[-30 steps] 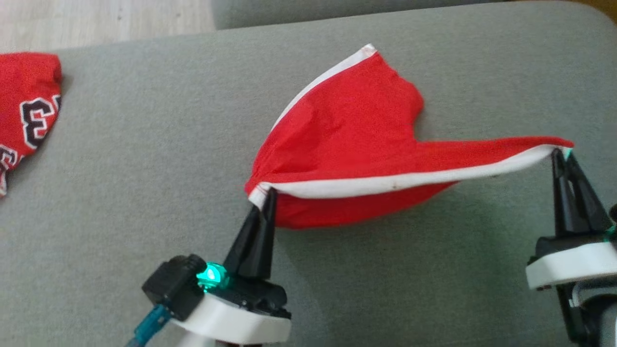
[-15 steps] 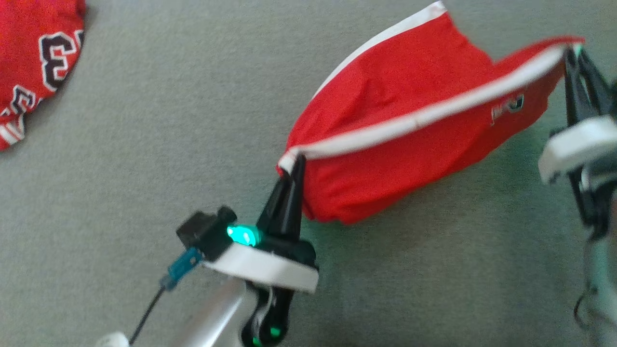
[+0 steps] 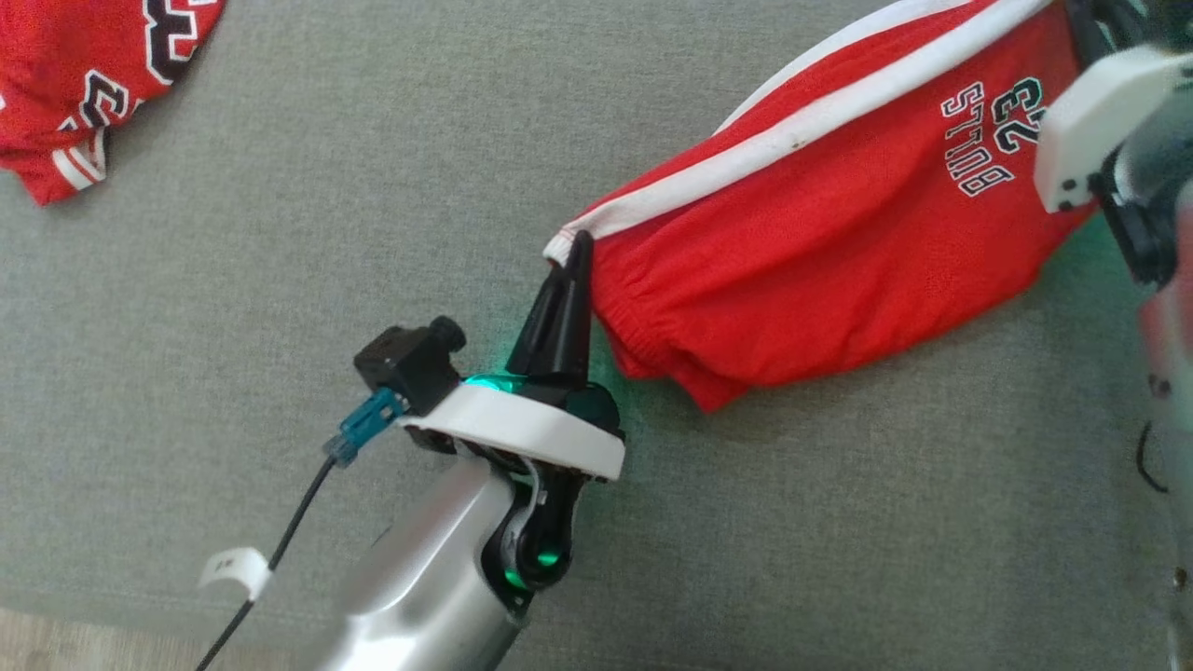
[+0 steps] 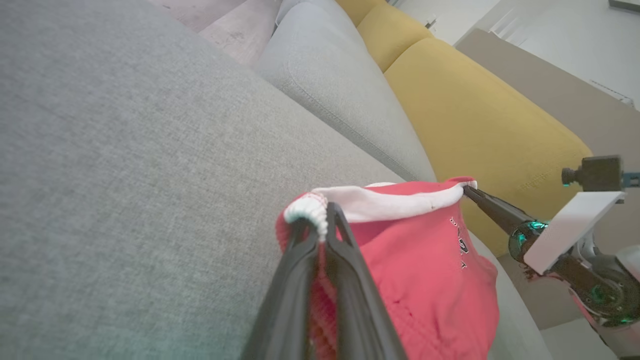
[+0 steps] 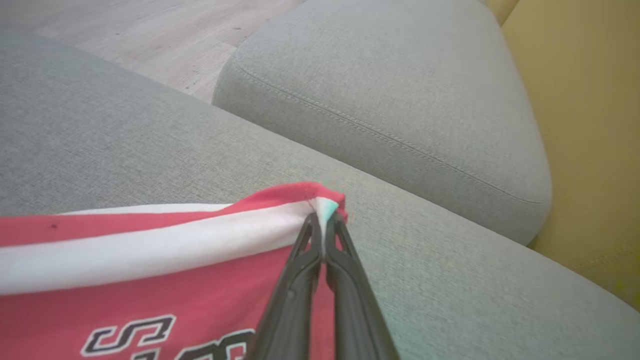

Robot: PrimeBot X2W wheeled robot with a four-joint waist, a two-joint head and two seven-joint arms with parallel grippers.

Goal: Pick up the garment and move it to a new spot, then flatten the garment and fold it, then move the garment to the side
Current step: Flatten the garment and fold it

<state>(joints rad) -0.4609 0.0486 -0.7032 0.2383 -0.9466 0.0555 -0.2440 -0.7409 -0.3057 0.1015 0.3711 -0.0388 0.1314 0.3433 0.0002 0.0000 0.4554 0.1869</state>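
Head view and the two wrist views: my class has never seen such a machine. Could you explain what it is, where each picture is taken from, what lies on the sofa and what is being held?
This is a wheeled robot with two arms, each ending in a two-fingered pincer. The head view comes from a camera on its head, looking down. Each wrist view comes from a camera on one wrist, looking along that pincer's fingers. Below is a grey sofa cushion, with yellow cushions beyond. The left pincer and the right pincer are each shut on one end of the white-trimmed edge of the red shorts, printed BULLS 23, which hang stretched between them. A second red garment lies on the cushion to the robot's far left, untouched.
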